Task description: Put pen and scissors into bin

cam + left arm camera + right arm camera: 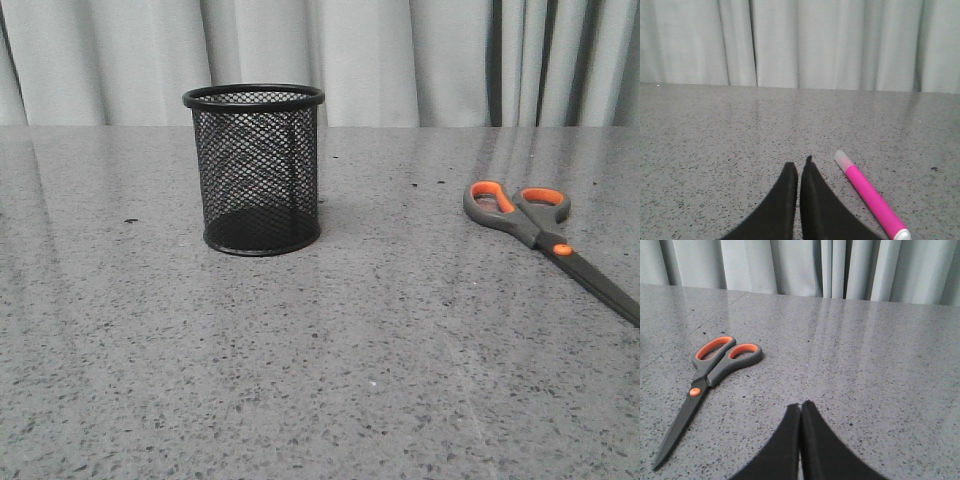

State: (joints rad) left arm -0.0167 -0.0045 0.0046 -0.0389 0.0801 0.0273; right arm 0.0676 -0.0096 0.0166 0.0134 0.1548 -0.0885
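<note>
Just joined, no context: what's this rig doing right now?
Nothing is being handled yet. The black wire-mesh cylindrical pencil cup stands upright and looks empty on the grey speckled table. The grey-and-orange-handled scissors lie flat, closed, to its right. The bright pink pen with a pale cap lies on the table beside the left gripper. Both the left and the right gripper are shut and hold nothing, so neither item has gone in.

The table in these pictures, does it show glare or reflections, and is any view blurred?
Front view: pale curtain streaks reflect on the table; bin and scissors are sharp. Left wrist view: the pen is sharp and the reflection faint. Right wrist view: streaks are clearest.
</note>
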